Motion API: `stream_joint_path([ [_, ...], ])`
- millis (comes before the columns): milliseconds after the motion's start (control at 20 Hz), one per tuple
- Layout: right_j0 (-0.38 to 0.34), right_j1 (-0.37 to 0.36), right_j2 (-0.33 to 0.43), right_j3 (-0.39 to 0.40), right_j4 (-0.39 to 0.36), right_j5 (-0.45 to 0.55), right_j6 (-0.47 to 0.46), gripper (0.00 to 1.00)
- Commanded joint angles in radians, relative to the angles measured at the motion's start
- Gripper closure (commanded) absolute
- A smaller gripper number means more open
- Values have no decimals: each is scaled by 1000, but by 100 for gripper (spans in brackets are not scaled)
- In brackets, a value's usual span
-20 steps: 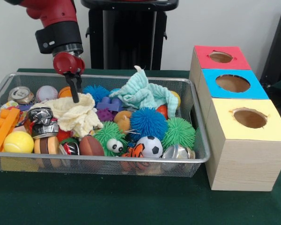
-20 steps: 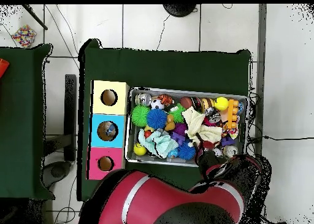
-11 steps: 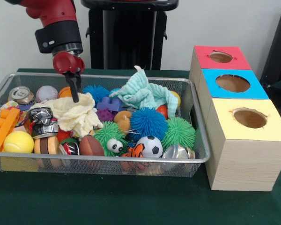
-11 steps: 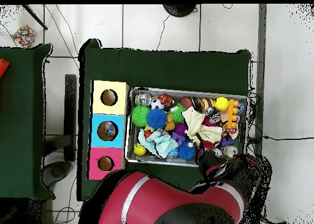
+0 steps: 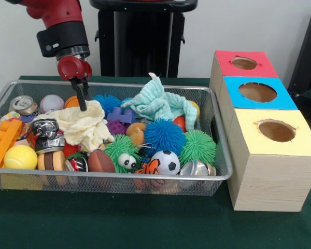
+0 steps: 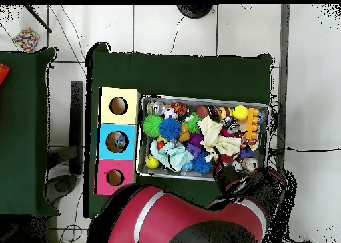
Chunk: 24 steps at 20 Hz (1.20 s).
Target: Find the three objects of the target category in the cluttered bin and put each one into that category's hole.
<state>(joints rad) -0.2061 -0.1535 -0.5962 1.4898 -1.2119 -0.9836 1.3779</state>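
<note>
Gripper (image 5: 83, 104) fingers look spread apart, touching the cream cloth (image 5: 83, 127) directly beneath. Your wire bin (image 5: 119, 179) spreads below it.

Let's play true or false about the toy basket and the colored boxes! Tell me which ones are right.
1. The gripper is at the pale yellow cloth. True.
2. The soccer ball sits in the red box. False: it lies in the wire basket, near its front edge.
3. The yellow box is nearest the camera in the front view. True.
4. The blue box has no hole. False: it has a round hole on top.
5. The teal cloth is hanging from the gripper. False: it lies on the toys.
</note>
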Motion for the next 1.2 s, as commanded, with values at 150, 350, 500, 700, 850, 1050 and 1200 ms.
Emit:
stream_joint_path([
  [150, -26, 8, 163, -65, -36, -16, 160, 0],
  [350, -27, 6, 168, -62, -34, -24, 153, 0],
  [500, -31, 4, 174, -61, -33, -38, 146, 0],
  [700, -33, 2, 178, -60, -38, -49, 146, 0],
  [850, -31, 1, 180, -61, -44, -50, 150, 100],
  [1050, -34, -4, 186, -59, -51, -59, 150, 100],
  [1200, -35, -3, 188, -59, -61, -61, 150, 100],
])
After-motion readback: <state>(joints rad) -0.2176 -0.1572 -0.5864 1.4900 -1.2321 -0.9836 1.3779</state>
